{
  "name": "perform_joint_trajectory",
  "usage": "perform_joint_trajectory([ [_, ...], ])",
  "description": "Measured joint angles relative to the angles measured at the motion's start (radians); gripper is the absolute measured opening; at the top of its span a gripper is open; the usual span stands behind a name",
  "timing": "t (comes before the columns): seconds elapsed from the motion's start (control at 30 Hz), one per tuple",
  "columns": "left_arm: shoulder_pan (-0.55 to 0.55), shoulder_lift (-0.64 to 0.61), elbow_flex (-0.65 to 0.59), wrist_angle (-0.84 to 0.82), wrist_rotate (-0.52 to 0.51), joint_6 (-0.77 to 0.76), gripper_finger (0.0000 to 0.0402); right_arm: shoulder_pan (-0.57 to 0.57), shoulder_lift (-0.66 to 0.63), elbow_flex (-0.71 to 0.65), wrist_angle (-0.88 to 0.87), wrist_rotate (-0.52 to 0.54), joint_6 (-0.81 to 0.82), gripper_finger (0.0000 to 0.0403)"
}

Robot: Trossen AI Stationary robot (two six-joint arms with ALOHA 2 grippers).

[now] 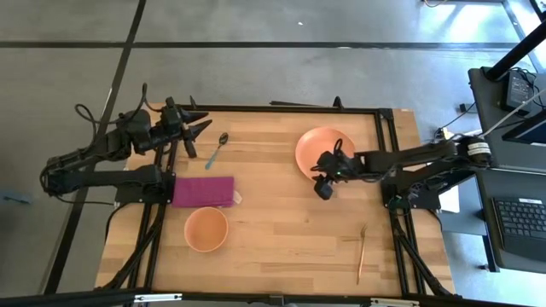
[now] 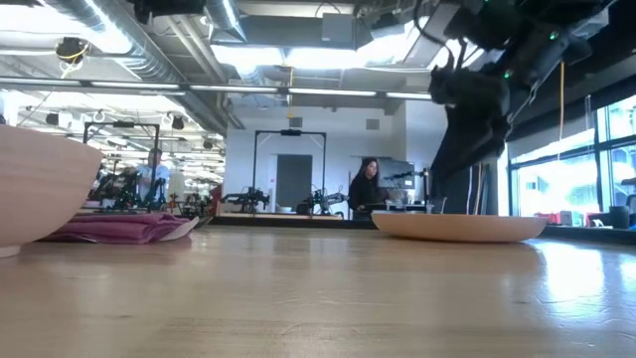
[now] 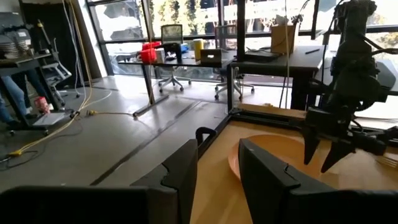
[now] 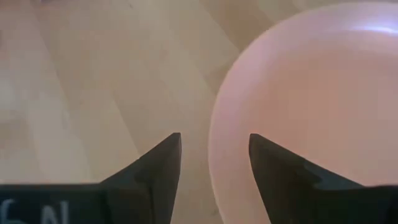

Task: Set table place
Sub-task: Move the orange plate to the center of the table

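The salmon-orange plate [image 1: 320, 147] lies flat at the table's far right. My right gripper [image 1: 325, 177] is open and points down over the plate's near-left rim [image 4: 217, 143], one finger on each side of the rim line; I see no touch. The left wrist view shows its fingertips above the plate [image 3: 267, 155]. My left gripper [image 1: 201, 129] is open, waiting above the far left edge. The blue-handled spoon [image 1: 217, 151] lies beside it. The magenta napkin [image 1: 203, 191] lies flat at the left, and the bowl [image 1: 206, 228] stands near it. The gold fork [image 1: 362, 253] lies near right.
Bare wood [image 1: 281, 222] spreads across the table's middle between bowl and fork. The black frame [image 1: 273, 109] edges the top. Beyond the table the low view shows people [image 2: 364, 189] at desks far off.
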Motion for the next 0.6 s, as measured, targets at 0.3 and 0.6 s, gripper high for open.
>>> perform_joint_trajectory([
  [0.3, 0.0, 0.0, 0.0, -0.016, 0.0, 0.0, 0.011, -0.008, 0.133, 0.0, 0.043, -0.018, -0.02, 0.019],
  [0.6, 0.0, 0.0, 0.0, -0.035, 0.0, -0.001, 0.011, -0.008, 0.236, 0.0, 0.067, -0.043, -0.018, 0.019],
])
